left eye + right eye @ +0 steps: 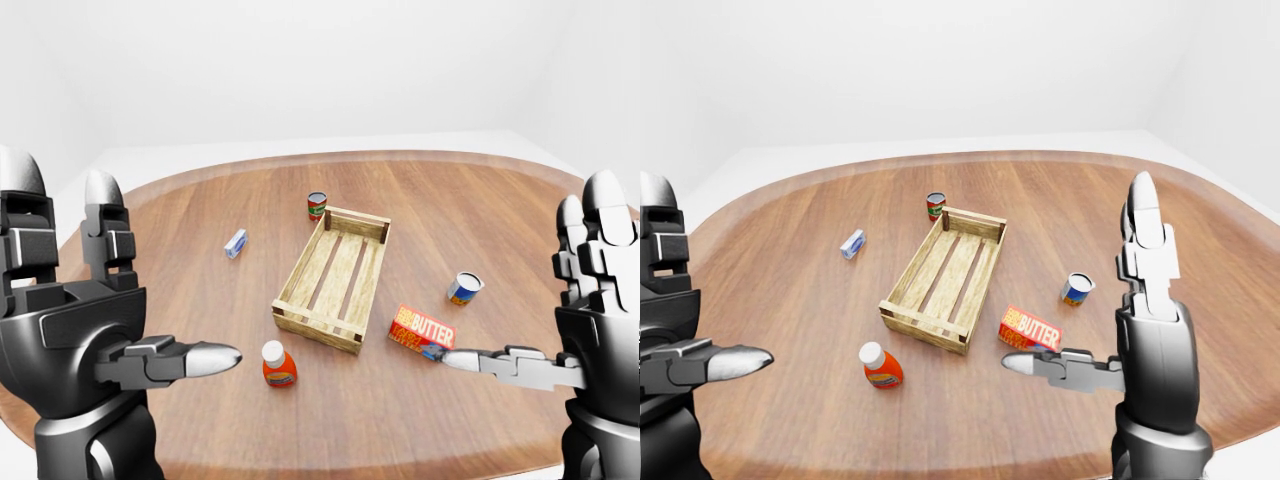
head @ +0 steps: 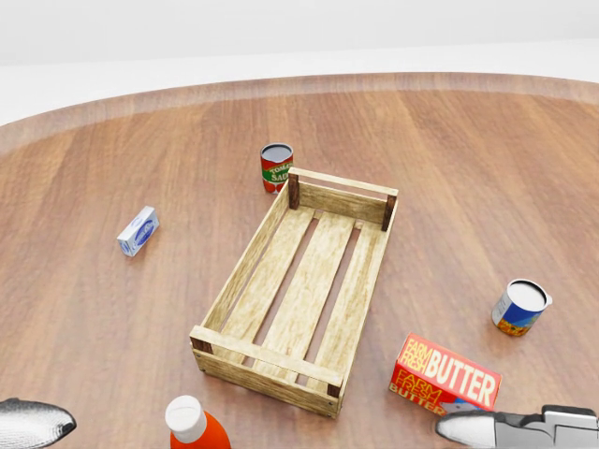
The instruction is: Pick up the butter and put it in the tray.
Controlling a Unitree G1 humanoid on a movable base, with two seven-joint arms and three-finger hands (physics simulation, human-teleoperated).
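Held open with its fingers spread and nothing gripped, the right hand [image 1: 590,330] is poised near the butter [image 2: 445,376], which lies untouched on the table [image 2: 487,159] just right of the empty tray [image 2: 298,285], so pickup and placement are both left.

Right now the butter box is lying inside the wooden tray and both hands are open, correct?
Not quite. The butter box lies on the table, outside the wooden tray, near its lower right corner in the head view. Both the left hand and right hand are open.
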